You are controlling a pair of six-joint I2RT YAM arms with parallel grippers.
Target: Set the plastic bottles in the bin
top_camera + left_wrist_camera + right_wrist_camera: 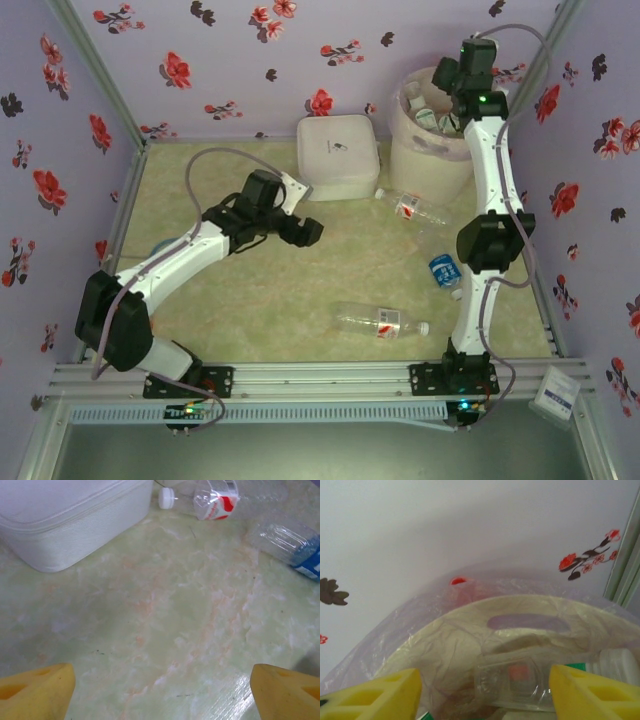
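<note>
The bin (425,160), a cream bucket lined with a pale-pink bag, stands at the back right with bottles inside. My right gripper (447,88) hangs over its mouth. In the right wrist view this gripper (485,695) is open, and a clear bottle (512,680) lies loose in the bin (470,610) below the fingers. Three bottles lie on the table: a red-label one (412,208) near the bin, a blue-label one (445,270) by the right arm, and a red-label one (380,320) at the front. My left gripper (305,232) (162,695) is open and empty above bare table.
A flat white lidded box (338,155) (65,520) sits at the back centre, just left of the bin. Past the left gripper lie the red-label bottle (215,502) and the blue-label bottle (295,545). Floral walls close in the table on three sides.
</note>
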